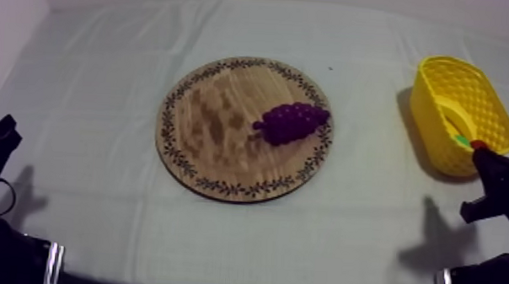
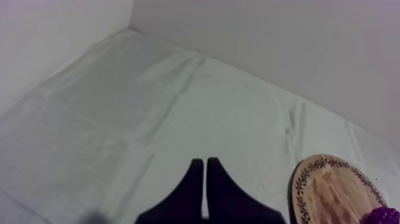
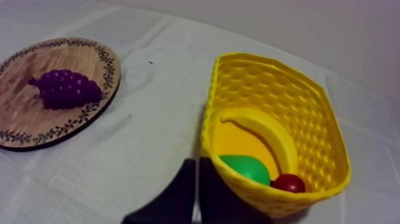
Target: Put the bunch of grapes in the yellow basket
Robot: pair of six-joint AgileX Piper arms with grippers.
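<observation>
The bunch of grapes (image 1: 291, 122) is purple and lies on the round wooden board (image 1: 212, 128), on the board's 3 o'clock side, close to the patterned rim. The board sits in the middle of the bench (image 1: 101, 84), which has a grey-white cloth on it. The yellow basket (image 1: 432, 121) stands at 3 o'clock from the board, well apart from it. Inside the basket are a banana (image 3: 268, 132), a green pear (image 3: 244, 168) and a small red fruit (image 3: 290, 183). The pear and the small red fruit lie side by side, and the banana curves behind them. The left pincer (image 2: 205, 170) is at about 8 o'clock from the board, over bare cloth. Its two black fingers are pressed together with nothing between them. The right pincer (image 3: 196, 170) is at about 5 o'clock from the basket, just beside the basket's wall. Its fingers are pressed together too and hold nothing. Both pincers are well apart from the grapes.
</observation>
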